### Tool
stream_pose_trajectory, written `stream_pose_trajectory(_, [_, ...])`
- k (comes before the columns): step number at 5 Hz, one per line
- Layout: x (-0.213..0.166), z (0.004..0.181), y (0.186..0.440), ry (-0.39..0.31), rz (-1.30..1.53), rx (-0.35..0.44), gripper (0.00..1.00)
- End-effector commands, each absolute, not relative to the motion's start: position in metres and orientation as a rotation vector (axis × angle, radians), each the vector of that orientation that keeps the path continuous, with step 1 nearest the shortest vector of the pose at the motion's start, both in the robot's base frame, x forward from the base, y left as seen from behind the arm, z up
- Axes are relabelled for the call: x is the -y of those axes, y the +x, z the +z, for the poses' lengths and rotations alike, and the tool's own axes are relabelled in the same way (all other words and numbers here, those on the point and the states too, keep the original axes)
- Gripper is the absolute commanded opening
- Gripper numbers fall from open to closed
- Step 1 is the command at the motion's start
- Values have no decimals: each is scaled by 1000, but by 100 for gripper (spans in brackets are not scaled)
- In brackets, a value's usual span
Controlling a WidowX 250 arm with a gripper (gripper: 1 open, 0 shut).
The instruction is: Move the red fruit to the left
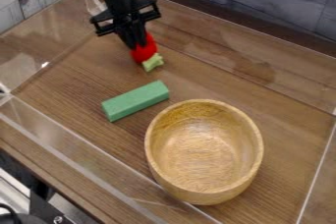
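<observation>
The red fruit [147, 49] is a small strawberry with a pale green cap [153, 63], low over the wooden table top near the back left. My gripper [137, 37] points steeply down from above and is shut on the red fruit, whose upper part is hidden between the black fingers. The green cap sticks out below and to the right of the fingers.
A flat green rectangular block [136, 100] lies in the middle of the table, in front of the fruit. A large wooden bowl [203, 150] stands at the front right. Clear plastic walls [27, 110] edge the table on the left and front.
</observation>
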State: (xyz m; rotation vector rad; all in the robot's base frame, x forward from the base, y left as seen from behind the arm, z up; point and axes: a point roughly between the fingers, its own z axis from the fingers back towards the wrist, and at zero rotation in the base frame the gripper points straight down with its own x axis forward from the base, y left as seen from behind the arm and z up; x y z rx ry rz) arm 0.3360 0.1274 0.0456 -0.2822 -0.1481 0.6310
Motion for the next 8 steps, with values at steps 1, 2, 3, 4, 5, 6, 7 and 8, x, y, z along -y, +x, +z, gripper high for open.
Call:
stream_pose_trajectory(1, [-136, 83, 340, -286, 660, 219, 0])
stream_pose_trajectory(2, [-146, 98, 337, -303, 703, 221, 0])
stream_pose_trajectory(3, [-145, 97, 330, -311, 733, 220, 0])
stream_pose_trajectory(4, [-160, 93, 326, -308, 831, 236, 0])
stream_pose_trajectory(5, [-176, 85, 322, -299, 926, 252, 0])
stream_pose_trajectory(6, [-191, 73, 316, -297, 920, 247, 0])
stream_pose_trajectory(7, [-205, 60, 312, -295, 924, 243, 0])
stream_pose_trajectory(8, [-210, 52, 308, -297, 931, 240, 0])
